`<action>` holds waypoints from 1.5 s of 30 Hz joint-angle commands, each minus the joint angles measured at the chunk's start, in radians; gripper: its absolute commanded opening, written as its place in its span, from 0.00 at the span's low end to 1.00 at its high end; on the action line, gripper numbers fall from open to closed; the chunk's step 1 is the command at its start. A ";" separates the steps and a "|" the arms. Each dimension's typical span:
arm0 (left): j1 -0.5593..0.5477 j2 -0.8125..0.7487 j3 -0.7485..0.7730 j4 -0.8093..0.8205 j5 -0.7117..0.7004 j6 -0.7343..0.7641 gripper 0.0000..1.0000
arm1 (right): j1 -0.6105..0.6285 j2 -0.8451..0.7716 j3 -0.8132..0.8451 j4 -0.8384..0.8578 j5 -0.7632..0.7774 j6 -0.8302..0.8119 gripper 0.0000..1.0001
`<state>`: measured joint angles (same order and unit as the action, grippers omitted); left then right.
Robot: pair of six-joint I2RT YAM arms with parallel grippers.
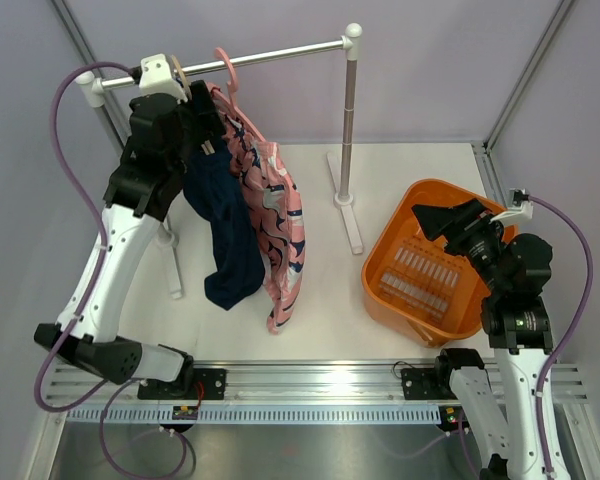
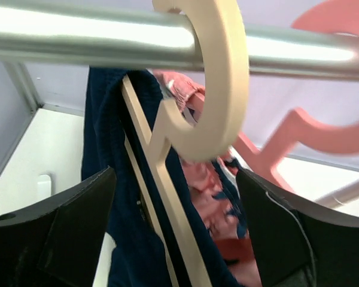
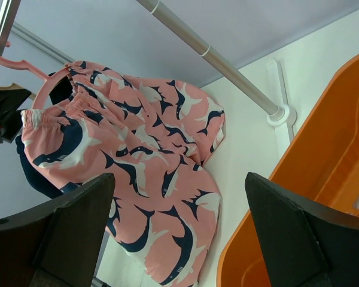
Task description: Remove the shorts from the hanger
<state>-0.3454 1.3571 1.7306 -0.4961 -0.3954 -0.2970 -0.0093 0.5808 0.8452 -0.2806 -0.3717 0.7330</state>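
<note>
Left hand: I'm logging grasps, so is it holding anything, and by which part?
Nothing. The left hand is open, its fingers spread either side of the cream hanger without closing on it.

two shorts (image 1: pixel 227 235), two hangers (image 2: pixel 222 89), one basket (image 1: pixel 416 192)

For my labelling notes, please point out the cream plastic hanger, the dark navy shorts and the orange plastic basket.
cream plastic hanger (image 2: pixel 227 84), left wrist view, on its hook.
dark navy shorts (image 1: pixel 227 232), top external view, on the cloth's middle.
orange plastic basket (image 1: pixel 388 238), top external view, on its left wall.
</note>
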 commanded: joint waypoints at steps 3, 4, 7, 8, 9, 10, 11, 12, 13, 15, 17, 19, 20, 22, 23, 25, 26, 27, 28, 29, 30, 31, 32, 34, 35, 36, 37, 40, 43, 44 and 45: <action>0.000 0.099 0.121 0.054 -0.132 0.070 0.82 | -0.004 -0.007 0.055 -0.029 -0.021 -0.029 0.99; 0.000 0.118 0.135 0.047 -0.152 0.073 0.78 | -0.004 -0.009 0.052 -0.029 -0.019 -0.029 0.99; 0.000 0.129 0.129 0.054 -0.178 0.082 0.75 | -0.004 -0.009 0.049 -0.029 -0.021 -0.030 1.00; 0.002 0.138 0.129 0.056 -0.186 0.088 0.73 | -0.004 -0.007 0.046 -0.029 -0.021 -0.029 0.99; 0.002 0.143 0.129 0.056 -0.191 0.094 0.72 | -0.004 -0.007 0.045 -0.028 -0.021 -0.029 0.99; 0.002 0.148 0.130 0.057 -0.209 0.098 0.71 | -0.004 -0.007 0.043 -0.028 -0.022 -0.029 1.00; 0.002 0.151 0.127 0.057 -0.217 0.102 0.69 | -0.004 -0.007 0.041 -0.026 -0.024 -0.029 1.00; 0.002 0.149 0.124 0.059 -0.221 0.102 0.67 | -0.004 -0.006 0.041 -0.028 -0.024 -0.029 1.00; 0.002 0.149 0.118 0.068 -0.226 0.105 0.66 | -0.004 -0.007 0.040 -0.026 -0.024 -0.027 0.99; 0.000 0.149 0.106 0.076 -0.224 0.105 0.59 | -0.004 -0.007 0.034 -0.025 -0.022 -0.024 0.99; 0.000 0.154 0.104 0.074 -0.223 0.107 0.52 | -0.004 -0.006 0.034 -0.025 -0.027 -0.024 1.00; 0.002 0.158 0.110 0.070 -0.221 0.110 0.37 | -0.004 -0.006 0.035 -0.028 -0.032 -0.027 1.00; 0.002 0.158 0.112 0.068 -0.221 0.113 0.29 | -0.004 -0.007 0.032 -0.029 -0.032 -0.026 0.99; 0.000 0.160 0.119 0.067 -0.217 0.119 0.11 | -0.004 -0.013 0.029 -0.029 -0.030 -0.032 1.00; 0.000 0.162 0.127 0.057 -0.214 0.125 0.05 | -0.004 -0.013 0.025 -0.031 -0.030 -0.033 0.99; 0.000 0.163 0.156 0.041 -0.212 0.127 0.00 | -0.004 -0.010 0.022 -0.029 -0.030 -0.037 0.99; 0.000 0.159 0.165 0.028 -0.208 0.130 0.00 | -0.004 -0.009 0.020 -0.028 -0.032 -0.038 0.99; 0.000 0.154 0.175 0.022 -0.201 0.130 0.00 | -0.004 -0.006 0.020 -0.026 -0.035 -0.038 0.99; -0.001 0.149 0.184 0.018 -0.197 0.131 0.00 | -0.004 -0.006 0.018 -0.025 -0.039 -0.041 1.00; -0.004 0.139 0.202 0.007 -0.197 0.136 0.00 | -0.004 -0.003 0.015 -0.022 -0.042 -0.041 1.00; -0.006 0.132 0.213 0.004 -0.195 0.140 0.00 | -0.003 -0.001 0.015 -0.019 -0.042 -0.043 0.99; -0.009 0.128 0.224 -0.004 -0.191 0.144 0.00 | -0.004 0.001 0.015 -0.019 -0.045 -0.047 0.99; -0.015 0.114 0.245 -0.007 -0.188 0.156 0.00 | -0.004 0.004 0.017 -0.017 -0.049 -0.050 0.99; -0.021 0.102 0.265 -0.016 -0.178 0.162 0.00 | -0.004 0.014 0.020 -0.017 -0.052 -0.058 0.99; -0.026 0.094 0.276 -0.028 -0.169 0.164 0.00 | -0.004 0.016 0.018 -0.017 -0.053 -0.060 1.00; -0.029 0.082 0.303 -0.041 -0.163 0.162 0.00 | -0.004 0.017 0.020 -0.017 -0.053 -0.063 0.99; -0.032 0.079 0.319 -0.056 -0.160 0.162 0.00 | -0.004 0.019 0.020 -0.014 -0.052 -0.064 0.99; -0.047 0.071 0.377 -0.165 -0.157 0.145 0.00 | -0.004 0.024 0.020 -0.014 -0.053 -0.072 0.99; -0.063 0.009 0.312 -0.196 -0.171 0.121 0.00 | -0.004 0.033 0.025 -0.012 -0.079 -0.081 1.00; -0.070 -0.016 0.279 -0.197 -0.169 0.107 0.00 | -0.004 0.036 0.031 -0.012 -0.091 -0.086 1.00; -0.072 -0.042 0.246 -0.194 -0.163 0.099 0.00 | -0.004 0.040 0.032 -0.011 -0.104 -0.090 1.00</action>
<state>-0.4061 1.4223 2.0098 -0.7208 -0.5636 -0.1669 -0.0093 0.6098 0.8627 -0.3202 -0.4149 0.6746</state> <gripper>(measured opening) 0.092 0.993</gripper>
